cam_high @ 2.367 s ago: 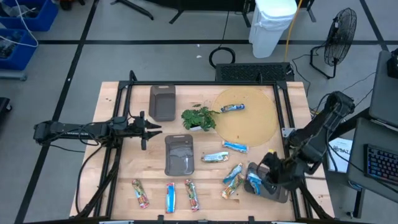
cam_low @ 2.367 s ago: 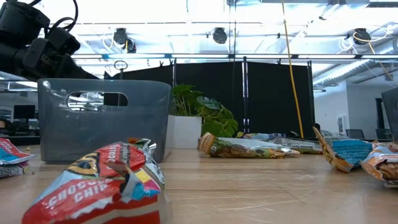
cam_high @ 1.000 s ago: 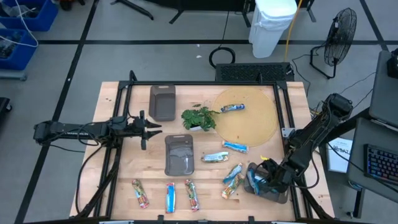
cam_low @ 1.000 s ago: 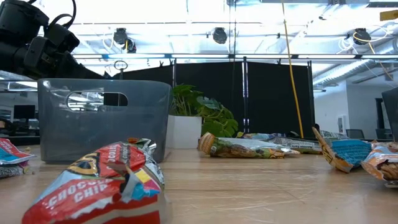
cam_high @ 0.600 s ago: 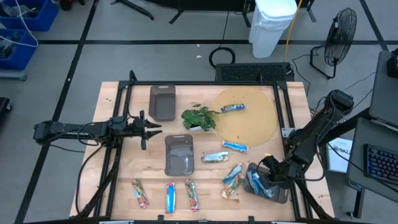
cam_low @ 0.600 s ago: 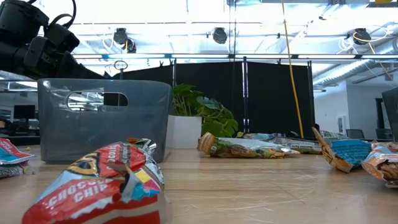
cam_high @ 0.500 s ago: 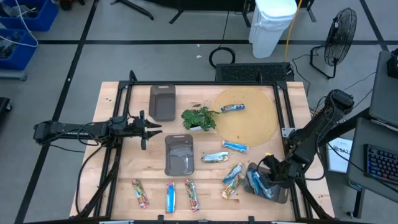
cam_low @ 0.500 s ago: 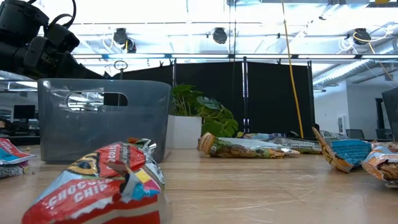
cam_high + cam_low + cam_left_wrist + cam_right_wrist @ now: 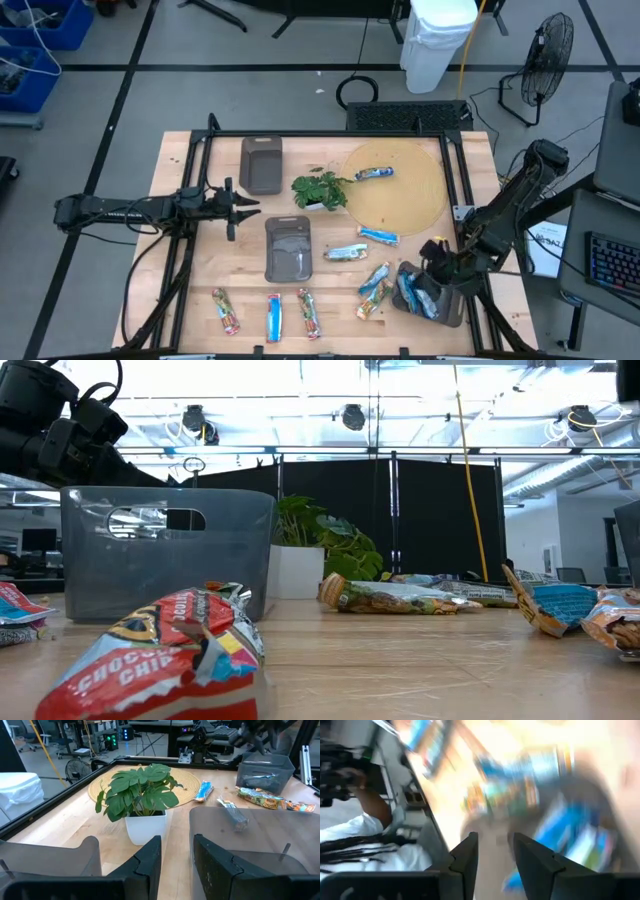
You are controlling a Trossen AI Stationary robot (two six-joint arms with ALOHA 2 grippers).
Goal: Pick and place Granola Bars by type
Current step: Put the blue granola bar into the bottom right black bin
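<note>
**Right gripper lets go over lower-right tray, lifts off**

High view: right gripper point(image 9: 437, 262) sits at lower right, just above the tray point(image 9: 450, 312). A second ago it was lower, down in the tray; now it has pulled up and back a little. Blue bars point(image 9: 408, 292) lie in that tray, no longer pinched. Reads as a drop just done: one more blue bar sorted. Left gripper point(image 9: 246, 208) unchanged at centre left, waiting, between the two empty trays point(image 9: 288, 250). Still loose: two bars point(image 9: 375, 285) just left of the filled tray, a green-tan bar point(image 9: 347, 253) and a blue one point(image 9: 378, 236) at centre right, one on the round mat point(image 9: 374, 173), three in a row point(image 9: 272, 315) along the bottom edge.

Low view: nothing moved. Red bar point(image 9: 175, 650) in foreground, grey tray point(image 9: 165, 550) behind it, plant point(image 9: 320, 540) mid-frame, bars at right edge.

Left wrist view: fingers point(image 9: 150, 857) apart with a narrow gap, nothing held; plant ahead.

Right wrist view: heavily blurred from motion; fingers point(image 9: 470, 852) parted, empty, blue wrappers below them.

Next, by my read: fetch another loose bar.
</note>
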